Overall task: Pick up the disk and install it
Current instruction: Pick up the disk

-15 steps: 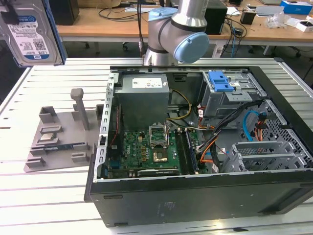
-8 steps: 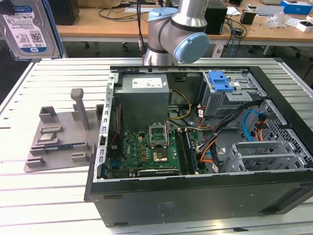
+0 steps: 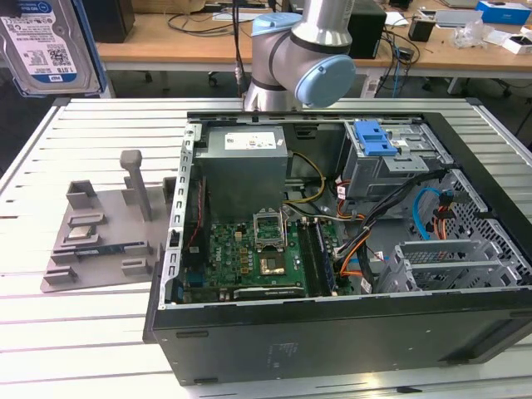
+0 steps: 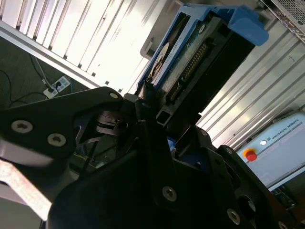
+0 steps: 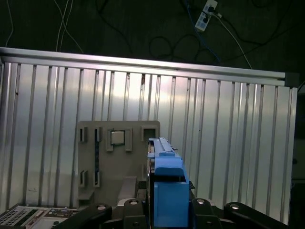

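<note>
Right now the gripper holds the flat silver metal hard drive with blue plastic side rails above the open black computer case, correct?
Not above the case. The gripper does hold the flat silver hard drive, but the first wrist view shows it above the grey plastic holder on the slatted aluminium table, outside the open black computer case.

One disk [image 3: 46, 41], one computer case [image 3: 332, 332], one grey tray [image 3: 108, 264] — seemingly one chip [image 5: 117, 137] on it.

Overhead light glares off the slatted table [image 5: 214, 119] while the floor [image 5: 119, 28] beyond lies dark.
</note>
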You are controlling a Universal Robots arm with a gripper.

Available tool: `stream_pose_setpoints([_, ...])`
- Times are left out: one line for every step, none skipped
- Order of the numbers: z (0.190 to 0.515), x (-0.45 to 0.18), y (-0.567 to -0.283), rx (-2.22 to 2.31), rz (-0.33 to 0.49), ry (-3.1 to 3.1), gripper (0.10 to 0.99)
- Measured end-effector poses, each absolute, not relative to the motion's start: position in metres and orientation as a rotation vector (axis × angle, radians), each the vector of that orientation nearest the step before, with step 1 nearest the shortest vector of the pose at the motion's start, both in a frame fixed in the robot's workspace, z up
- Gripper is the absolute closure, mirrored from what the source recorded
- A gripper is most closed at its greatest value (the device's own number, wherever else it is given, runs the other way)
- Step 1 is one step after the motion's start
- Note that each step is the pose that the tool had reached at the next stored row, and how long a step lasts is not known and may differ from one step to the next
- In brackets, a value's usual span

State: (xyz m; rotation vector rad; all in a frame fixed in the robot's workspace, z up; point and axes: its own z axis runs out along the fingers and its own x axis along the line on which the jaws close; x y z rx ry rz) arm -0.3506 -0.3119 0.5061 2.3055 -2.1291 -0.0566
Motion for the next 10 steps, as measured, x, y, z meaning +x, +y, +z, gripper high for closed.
stream_pose_setpoints([0.506, -0.351, -0.312, 2.305, -0.057, -2.129, 0.718])
stream_pose_setpoints([0.506, -0.351, -0.312, 2.305, -0.057, -2.129, 0.718])
stream_pose_setpoints([0.506, -0.351, -0.312, 2.305, -0.057, -2.129, 0.718])
stream_pose_setpoints([0.506, -0.351, -0.312, 2.305, -0.057, -2.129, 0.718])
stream_pose_setpoints([0.506, -0.350, -0.312, 2.305, -0.057, -2.129, 0.718])
stream_pose_setpoints([0.506, -0.349, -0.312, 2.305, -0.057, -2.129, 0.718])
stream_pose_setpoints([0.506, -0.347, -0.312, 2.305, -0.057, -2.129, 0.718])
stream_pose_setpoints([0.506, -0.345, -0.312, 2.305, -0.057, -2.129, 0.718])
stream_pose_setpoints([0.506, -0.342, -0.312, 2.305, -0.057, -2.129, 0.718])
stream_pose_setpoints([0.506, -0.340, -0.312, 2.305, -0.057, -2.129, 0.718])
